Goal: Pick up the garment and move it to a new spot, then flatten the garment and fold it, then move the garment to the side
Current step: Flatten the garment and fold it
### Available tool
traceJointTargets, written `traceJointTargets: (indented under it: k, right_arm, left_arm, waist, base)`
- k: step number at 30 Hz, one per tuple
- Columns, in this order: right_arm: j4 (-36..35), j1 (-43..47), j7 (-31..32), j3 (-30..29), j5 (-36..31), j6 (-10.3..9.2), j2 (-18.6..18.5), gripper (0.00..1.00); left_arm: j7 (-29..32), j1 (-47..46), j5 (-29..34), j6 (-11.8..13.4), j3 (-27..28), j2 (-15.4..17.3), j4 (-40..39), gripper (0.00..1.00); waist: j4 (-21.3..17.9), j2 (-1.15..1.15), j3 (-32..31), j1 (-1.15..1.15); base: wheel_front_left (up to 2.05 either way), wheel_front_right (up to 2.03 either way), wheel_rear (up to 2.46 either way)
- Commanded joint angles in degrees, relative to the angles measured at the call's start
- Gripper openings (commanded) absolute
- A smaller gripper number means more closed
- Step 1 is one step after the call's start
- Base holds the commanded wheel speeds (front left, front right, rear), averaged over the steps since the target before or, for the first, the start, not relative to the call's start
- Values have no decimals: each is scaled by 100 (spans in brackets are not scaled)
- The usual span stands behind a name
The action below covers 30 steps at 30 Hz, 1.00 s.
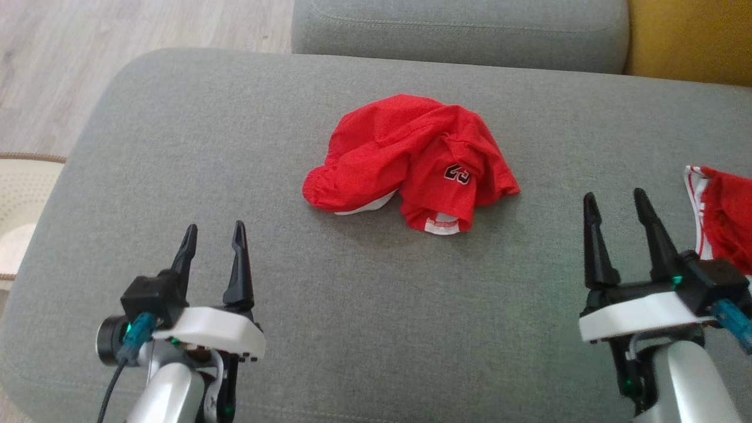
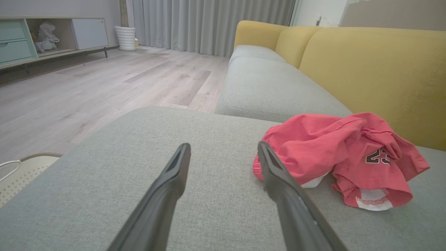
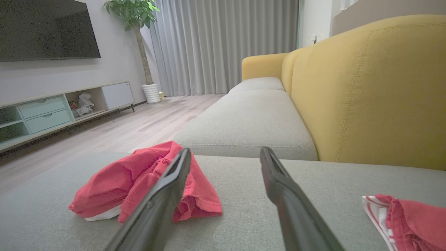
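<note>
A crumpled red garment (image 1: 408, 161) with white trim and a dark number lies in a heap in the middle of the grey sofa cushion (image 1: 176, 147). In the left wrist view the garment (image 2: 334, 153) sits ahead and to the right of the fingers; in the right wrist view the garment (image 3: 139, 181) lies ahead on the left. My left gripper (image 1: 212, 239) hovers open at the lower left, well short of the heap. My right gripper (image 1: 615, 207) hovers open at the lower right, also apart from it. Nothing is between either pair of fingers.
A second red and white cloth (image 1: 722, 217) lies at the cushion's right edge, beside my right gripper. Yellow sofa backrest (image 3: 376, 90) borders the far side. Another grey cushion (image 1: 458, 26) lies beyond. A pale basket (image 1: 20, 194) stands on the wooden floor (image 1: 117, 35) at left.
</note>
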Motion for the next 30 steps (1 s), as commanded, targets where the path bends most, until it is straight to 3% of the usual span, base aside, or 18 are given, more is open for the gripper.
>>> traceJointTargets:
  k: [1, 7, 14, 27, 28, 29, 30]
  right_arm:
    - [-207, -132, 35, 207, 15, -5, -6, 100]
    - [-102, -237, 444, 747, -103, -5, -6, 100]
    - [566, -651, 881, 1197, -197, -5, -6, 100]
    - [1817, -1514, 842, 1144, 57, -5, -6, 100]
    - [1897, -1569, 822, 1147, 74, -5, -6, 84]
    - [1967, -1620, 794, 1152, 80, -5, -6, 0]
    - [2024, -1665, 756, 1163, 81, -5, -6, 0]
  left_arm:
    - [-69, -252, 105, -49, 287, 19, -253, 100]
    - [-69, -275, 399, -321, 474, -191, -226, 100]
    - [-70, -358, 546, -581, 576, -488, -52, 100]
    - [-70, -575, 692, -857, 669, -711, 203, 100]
    - [-70, -586, 695, -864, 674, -717, 215, 100]
    - [-70, -594, 697, -869, 679, -721, 225, 100]
    - [-70, -599, 698, -873, 682, -725, 233, 100]
  waist:
    - [29, 0, 27, 1]
    - [150, 0, 231, 1]
    - [391, 0, 567, 1]
    - [784, 0, 1003, 1]
    - [799, 0, 1016, 1]
    - [809, 0, 1025, 1]
    - [815, 0, 1030, 1]
  base:
    - [0, 0, 0]
    - [0, 0, 0]
    - [0, 0, 0]
    - [0, 0, 0]
    - [0, 0, 0]
    - [0, 0, 0]
    - [0, 0, 0]
